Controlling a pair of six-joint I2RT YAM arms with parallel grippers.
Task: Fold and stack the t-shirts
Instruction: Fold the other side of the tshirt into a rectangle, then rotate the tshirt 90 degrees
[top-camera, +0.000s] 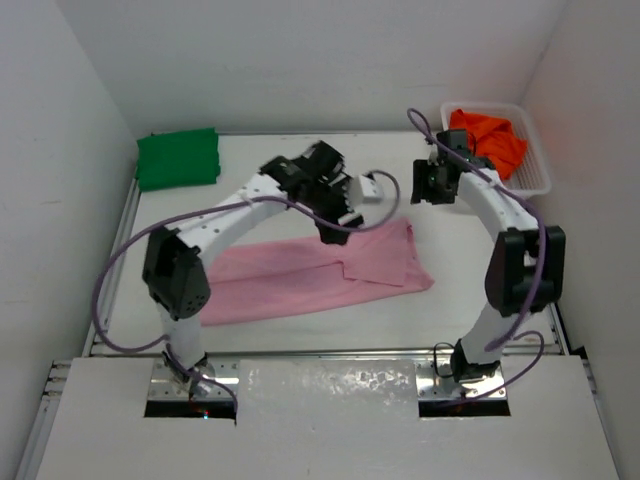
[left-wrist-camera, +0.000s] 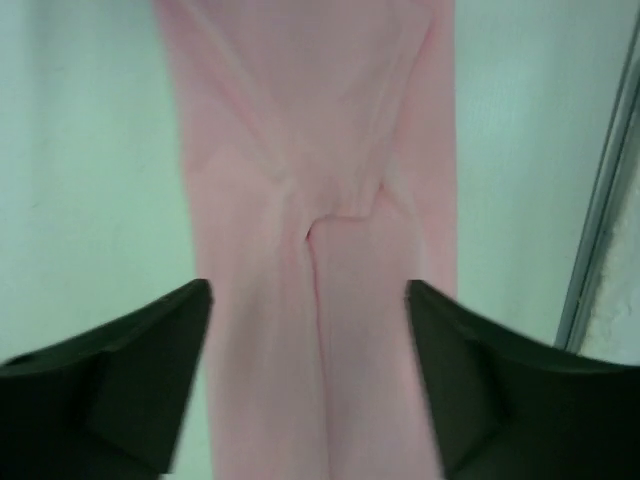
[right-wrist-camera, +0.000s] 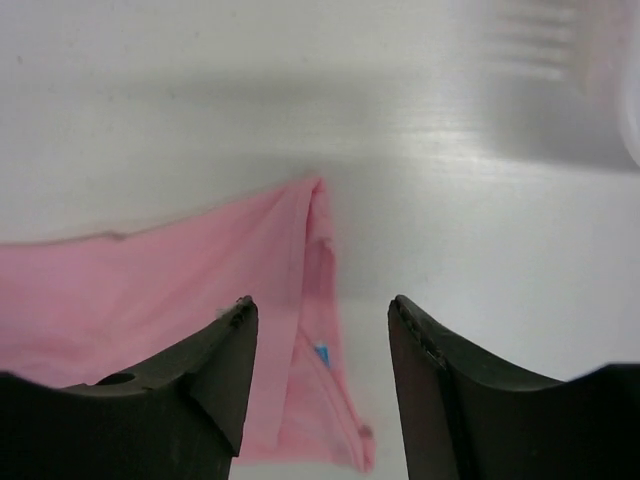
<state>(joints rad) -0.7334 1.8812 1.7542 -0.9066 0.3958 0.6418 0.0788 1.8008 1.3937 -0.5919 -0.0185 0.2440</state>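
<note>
Black fingers (left-wrist-camera: 120, 390) of the left jaws fill the bottom corners of the left wrist view, spread wide with a broad gap between them. Through that gap runs the pink t-shirt (left-wrist-camera: 300, 120), a long pale band of soft cloth whose creases gather to a small pucker at its middle. Nothing is pinched between the left jaws; whether their tips touch the cloth I cannot tell. From above, the pink shirt lies flat across the middle of the worktop (top-camera: 400, 322), folded lengthwise into a long strip. Its right end is wider where a flap overlaps, and the left jaws hang over its far edge near that flap.

The right jaws also stand open, a little narrower, their dark fingers (right-wrist-camera: 180, 400) holding nothing. Below them shows one corner of the pink shirt, its edge folded over, with a small blue tag (right-wrist-camera: 321, 353) and bare white worktop beside it. In the top view they are clear of the cloth, near the white basket (top-camera: 538, 165).

The green t-shirt (top-camera: 178, 158) sits folded in a neat block at the far left corner of the worktop. The orange t-shirt (top-camera: 490, 140) lies crumpled inside the basket at the far right.
</note>
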